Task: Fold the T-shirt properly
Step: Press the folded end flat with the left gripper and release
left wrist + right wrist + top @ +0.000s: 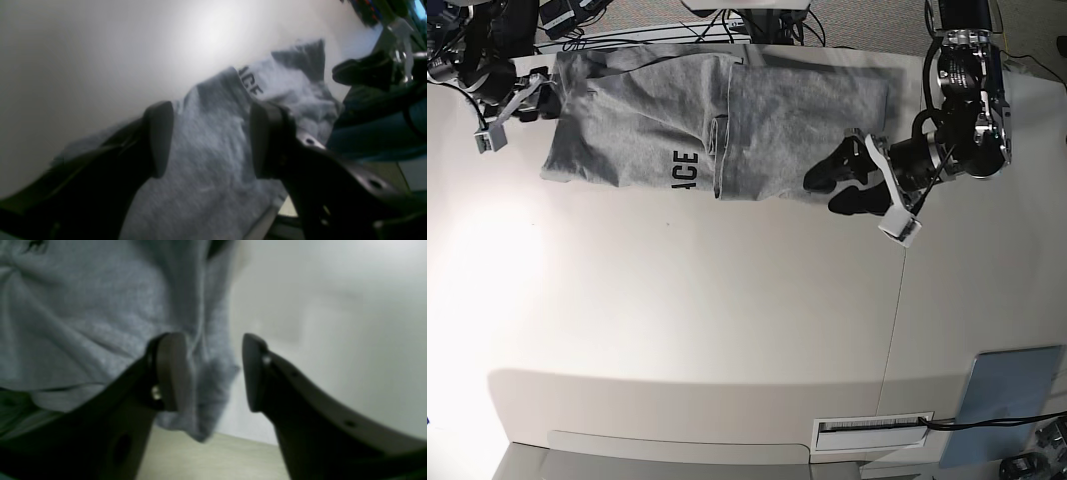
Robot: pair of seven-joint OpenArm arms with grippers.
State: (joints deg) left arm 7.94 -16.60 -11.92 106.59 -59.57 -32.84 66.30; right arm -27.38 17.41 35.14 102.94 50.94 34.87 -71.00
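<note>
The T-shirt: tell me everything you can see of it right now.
The T-shirt is heather-grey, soft-looking knit, partly folded into a rumpled band along the table's far edge, black letters "ACE" showing at its near hem. The open left gripper sits at one end, the open right gripper straddles a fabric edge at the other; neither clamps it.

Matte black fingers point(160, 136) with flat rounded pads, small silver screws and round holes along the shanks; white wrist bracket point(889, 200), right of frame.
</note>
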